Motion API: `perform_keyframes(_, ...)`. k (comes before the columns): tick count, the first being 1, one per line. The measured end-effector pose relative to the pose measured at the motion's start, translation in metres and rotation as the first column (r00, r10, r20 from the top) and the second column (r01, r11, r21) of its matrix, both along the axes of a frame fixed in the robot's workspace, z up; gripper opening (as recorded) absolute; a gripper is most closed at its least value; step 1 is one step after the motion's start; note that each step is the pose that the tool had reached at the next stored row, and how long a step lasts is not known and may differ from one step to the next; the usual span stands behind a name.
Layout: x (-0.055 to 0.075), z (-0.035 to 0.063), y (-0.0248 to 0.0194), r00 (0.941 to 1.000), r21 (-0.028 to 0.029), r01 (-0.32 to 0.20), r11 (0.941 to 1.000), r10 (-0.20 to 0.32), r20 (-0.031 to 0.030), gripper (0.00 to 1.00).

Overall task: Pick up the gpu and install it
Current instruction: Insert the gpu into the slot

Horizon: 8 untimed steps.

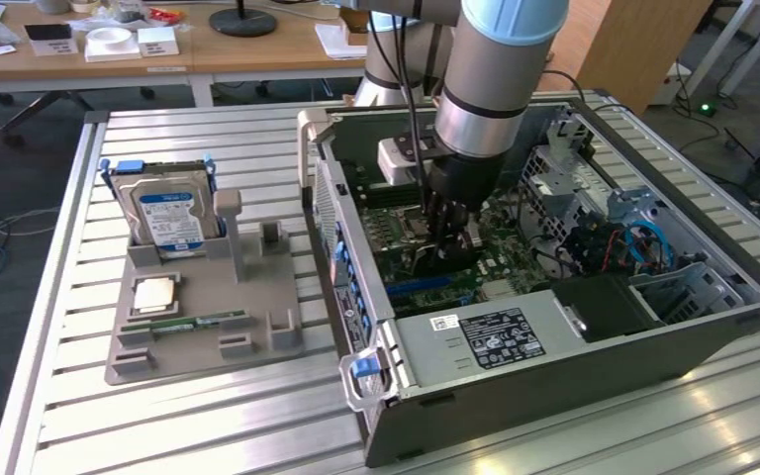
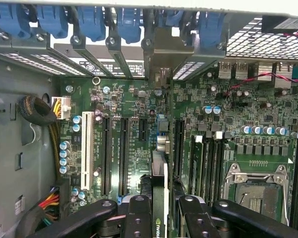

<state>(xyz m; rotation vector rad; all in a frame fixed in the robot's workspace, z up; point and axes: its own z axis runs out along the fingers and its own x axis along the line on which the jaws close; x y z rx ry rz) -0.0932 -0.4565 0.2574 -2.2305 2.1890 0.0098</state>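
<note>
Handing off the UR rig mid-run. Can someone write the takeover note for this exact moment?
Claw: shut on the gpu, gripping it edge-on.
Gpu: inside the open PC case, standing over the motherboard among the long expansion slots, its far end towards the rear bracket openings.
Done: the gpu has been picked up and brought into the case.
Left: seating. I cannot tell whether its edge is in a slot.
On the grey tray beside the case: the hard drive, upright in its holder, and the memory stick, standing on its long edge.
</note>
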Motion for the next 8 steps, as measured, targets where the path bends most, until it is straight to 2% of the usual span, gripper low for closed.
perform_keyframes(8, -0.0007, -0.0025, 0.0001, 1.0, 0.0, 0.0, 1.0, 0.0, 0.0009, 0.26)
